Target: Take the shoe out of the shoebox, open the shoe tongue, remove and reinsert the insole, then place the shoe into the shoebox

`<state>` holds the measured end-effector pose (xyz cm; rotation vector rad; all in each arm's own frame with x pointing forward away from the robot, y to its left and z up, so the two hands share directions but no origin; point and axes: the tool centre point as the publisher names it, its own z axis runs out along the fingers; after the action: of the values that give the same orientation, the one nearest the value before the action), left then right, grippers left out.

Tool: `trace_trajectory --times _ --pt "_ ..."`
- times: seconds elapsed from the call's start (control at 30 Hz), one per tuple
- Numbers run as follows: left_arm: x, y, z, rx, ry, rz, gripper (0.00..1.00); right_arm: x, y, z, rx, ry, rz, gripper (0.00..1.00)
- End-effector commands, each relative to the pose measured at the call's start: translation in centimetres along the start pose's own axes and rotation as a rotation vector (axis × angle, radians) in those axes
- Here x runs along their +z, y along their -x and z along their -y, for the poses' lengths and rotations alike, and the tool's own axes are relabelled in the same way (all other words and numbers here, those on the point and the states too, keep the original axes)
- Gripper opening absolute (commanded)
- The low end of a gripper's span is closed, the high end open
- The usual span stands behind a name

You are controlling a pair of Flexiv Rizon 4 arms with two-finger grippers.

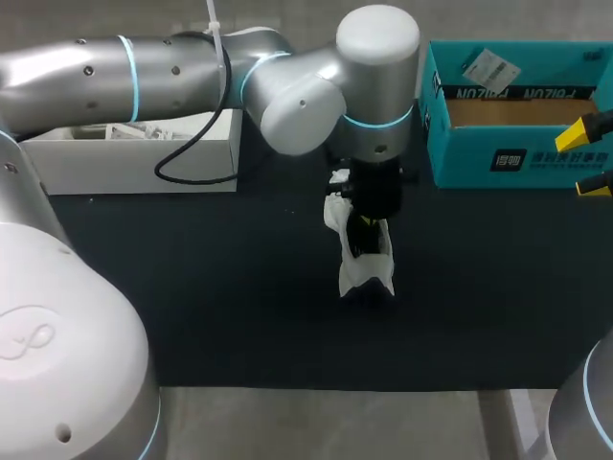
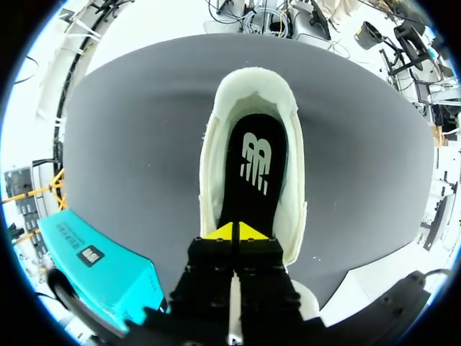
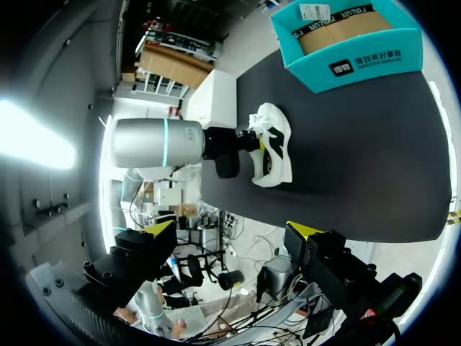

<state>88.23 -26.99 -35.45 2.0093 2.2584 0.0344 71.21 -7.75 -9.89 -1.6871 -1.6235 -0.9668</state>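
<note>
Shoe [image 1: 366, 261] on counter [image 1: 239, 287], apart from box [image 1: 460, 161]. Left claw [image 2: 235, 232] clenched inside it, tips on insole [image 2: 253, 169]; pinch uncertain. Right claw [image 3: 232, 229] released, empty. Insole likely thin, floppy, light: pinch edge, peel slowly.

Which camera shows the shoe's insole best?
The left wrist view: it looks straight into the shoe, showing the black insole. In the head view my left arm hides it; the right wrist view shows mostly the shoe's outside.
</note>
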Motion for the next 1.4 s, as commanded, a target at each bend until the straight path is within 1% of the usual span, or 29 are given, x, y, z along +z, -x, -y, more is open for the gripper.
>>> trace_trajectory --times 0.03,0.33,0.47,0.53,0.6,0.63,0.67,0.7,0.73,0.77,0.8,0.87,1.0,1.1,1.27,1.4 --pt "0.3 0.3 -0.6 -0.010 -0.007 -0.011 0.00 0.0 0.0 0.0 0.001 0.001 0.003 1.00" --pt "0.6 -1.3 0.1 -0.020 -0.030 -0.030 0.00 0.0 0.0 0.0 0.001 0.001 0.003 1.00" --pt "0.5 -1.5 0.3 -0.025 -0.035 -0.041 0.03 0.0 0.0 0.0 0.001 0.001 0.003 1.00" --pt "0.6 -1.7 0.3 -0.030 -0.036 -0.045 0.11 0.0 0.0 0.0 0.001 0.001 0.003 1.00" --pt "0.7 -1.8 0.3 -0.044 -0.039 -0.049 0.40 0.0 0.0 0.0 0.001 0.001 0.003 1.00" --pt "0.7 -1.9 0.2 -0.045 -0.042 -0.047 0.48 0.0 0.0 0.0 0.001 0.001 0.003 1.00" --pt "0.8 -1.9 0.2 -0.049 -0.045 -0.046 0.49 0.0 0.0 0.0 0.001 0.001 0.003 1.00" --pt "0.9 -2.0 0.2 -0.049 -0.047 -0.046 0.55 0.0 0.0 0.0 0.001 0.001 0.003 1.00" --pt "0.9 -2.0 0.2 -0.049 -0.048 -0.049 0.66 0.0 0.0 0.0 0.001 0.001 0.003 1.00" --pt "0.9 -2.0 0.2 -0.049 -0.049 -0.050 0.76 0.0 0.0 0.0 0.001 0.001 0.003 1.00" --pt "0.9 -1.9 0.2 -0.049 -0.049 -0.051 0.82 0.0 0.0 0.0 0.001 0.001 0.003 1.00" --pt "0.9 -1.9 0.3 -0.047 -0.049 -0.052 0.84 0.0 0.0 0.0 0.001 0.001 0.003 1.00" --pt "0.8 -1.8 0.3 -0.042 -0.045 -0.062 0.95 0.0 0.0 0.0 0.001 0.001 0.003 1.00" --pt "0.7 -1.9 0.3 -0.045 -0.045 -0.067 1.00 0.0 0.0 0.0 0.001 0.001 0.003 1.00" --pt "0.5 -2.2 0.3 -0.053 -0.044 -0.073 1.00 0.0 0.0 0.0 0.001 0.001 0.003 1.00" --pt "0.2 -2.5 -0.1 -0.071 -0.043 -0.067 1.00 0.0 0.0 0.0 0.001 0.001 0.003 1.00"
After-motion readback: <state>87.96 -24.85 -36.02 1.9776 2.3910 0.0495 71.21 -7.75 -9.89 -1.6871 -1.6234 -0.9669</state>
